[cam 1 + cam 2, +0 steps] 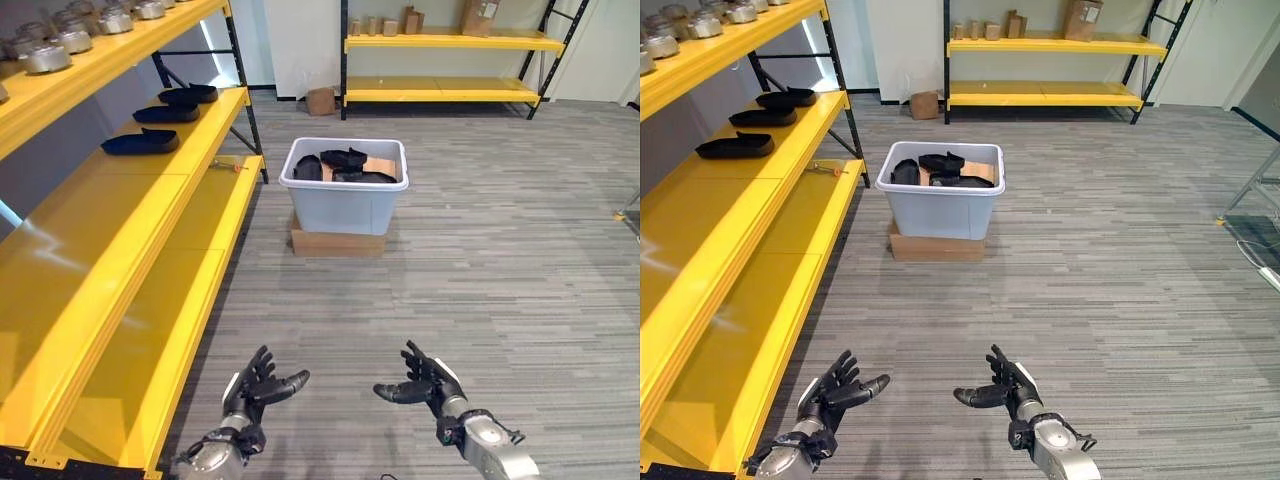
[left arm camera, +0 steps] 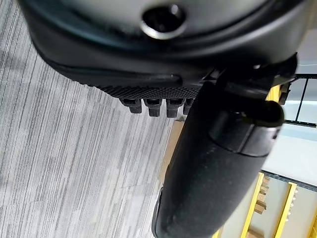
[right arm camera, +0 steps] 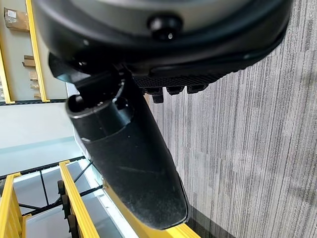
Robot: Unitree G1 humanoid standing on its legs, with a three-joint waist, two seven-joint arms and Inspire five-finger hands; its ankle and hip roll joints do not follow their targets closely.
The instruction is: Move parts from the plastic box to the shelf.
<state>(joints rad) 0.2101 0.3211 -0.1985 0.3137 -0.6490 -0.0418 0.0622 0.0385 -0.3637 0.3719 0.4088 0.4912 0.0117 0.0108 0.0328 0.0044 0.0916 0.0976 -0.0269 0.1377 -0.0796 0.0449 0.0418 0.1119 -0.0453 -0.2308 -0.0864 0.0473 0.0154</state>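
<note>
In the left eye view my left hand point(image 1: 262, 388) and right hand point(image 1: 425, 382) hang low over the carpet, palms facing each other, fingers relaxed and spread, holding nothing. Further ahead the plastic box point(image 1: 345, 202) sits on a cardboard slab point(image 1: 337, 241) with black parts point(image 1: 343, 163) inside. The yellow shelf point(image 1: 150, 200) at my left carries three black parts point(image 1: 140, 143). In the left wrist view I see my thumb point(image 2: 213, 163) extended over the carpet; in the right wrist view likewise.
</note>
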